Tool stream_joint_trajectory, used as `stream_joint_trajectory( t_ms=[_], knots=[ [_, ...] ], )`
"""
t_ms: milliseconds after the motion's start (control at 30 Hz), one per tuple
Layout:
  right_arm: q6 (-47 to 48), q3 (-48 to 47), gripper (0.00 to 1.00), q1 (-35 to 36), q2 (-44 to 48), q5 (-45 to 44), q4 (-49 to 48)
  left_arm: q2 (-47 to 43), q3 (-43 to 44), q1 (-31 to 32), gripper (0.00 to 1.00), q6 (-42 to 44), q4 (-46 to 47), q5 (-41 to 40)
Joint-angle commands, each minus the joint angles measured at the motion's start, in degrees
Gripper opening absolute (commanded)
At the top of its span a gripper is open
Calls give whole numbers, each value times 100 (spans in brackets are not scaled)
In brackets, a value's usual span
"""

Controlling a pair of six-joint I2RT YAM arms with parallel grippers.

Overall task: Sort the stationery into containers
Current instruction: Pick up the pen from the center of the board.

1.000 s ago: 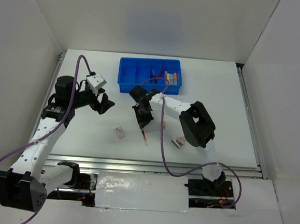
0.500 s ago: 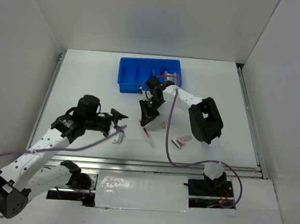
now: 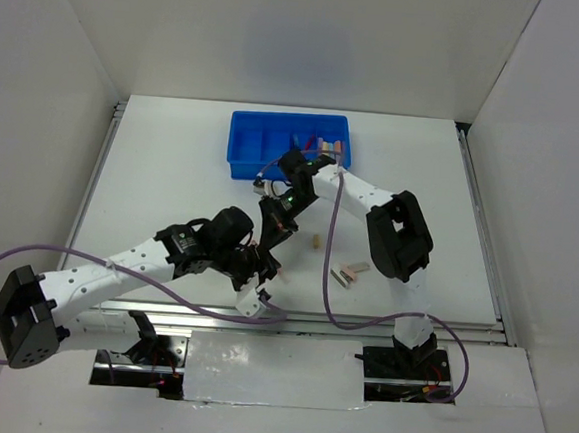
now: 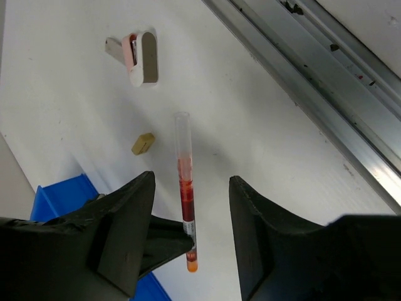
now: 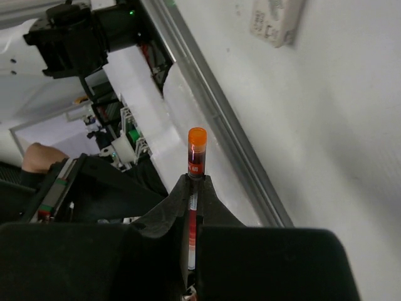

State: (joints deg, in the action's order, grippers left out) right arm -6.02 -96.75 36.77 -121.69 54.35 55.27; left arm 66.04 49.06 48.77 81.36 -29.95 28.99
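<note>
1. Top external view: the blue tray (image 3: 237, 150) stands at the far side of the worktop (image 3: 162, 176), with several markers (image 3: 322, 145) in its right-hand section. The left end effector (image 3: 258, 270) and right end effector (image 3: 275, 227) meet near mid-worktop, in front of the tray. A tan piece (image 3: 314, 243) and a small stapler (image 3: 348, 272) lie loose to their right.
2. Left wrist view: the left end effector (image 4: 191, 183) is wide open and grips nothing. Its fingers (image 4: 128, 226) stand on either side of a red pen (image 4: 183, 169) without touching it. A dark finger of the right end effector pinches the pen near its orange-capped end. The tan piece (image 4: 143, 142) and stapler lie beyond.
3. Right wrist view: the right end effector (image 5: 193, 188) is clamped tight on the red pen (image 5: 196, 150), orange cap protruding past the fingertips, above the worktop. A white block (image 5: 276, 22) lies on the worktop at the frame's top.
</note>
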Motion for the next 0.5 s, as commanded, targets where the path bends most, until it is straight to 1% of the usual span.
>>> stream_joint_trajectory(
  t_ms=[0,233,300,400,467],
  knots=[
    [136,77,0,93,558,480,204,137,271,53,62,301,112,-43],
    [101,192,0,172,752,551,134,357,315,10,61,82,314,-131],
    [92,218,0,190,769,551,125,374,297,-26,59,99,359,-157],
    [92,270,0,207,796,551,98,410,315,-70,54,73,350,-201],
    [84,306,0,216,805,516,81,418,332,-96,48,12,359,-218]
  ],
)
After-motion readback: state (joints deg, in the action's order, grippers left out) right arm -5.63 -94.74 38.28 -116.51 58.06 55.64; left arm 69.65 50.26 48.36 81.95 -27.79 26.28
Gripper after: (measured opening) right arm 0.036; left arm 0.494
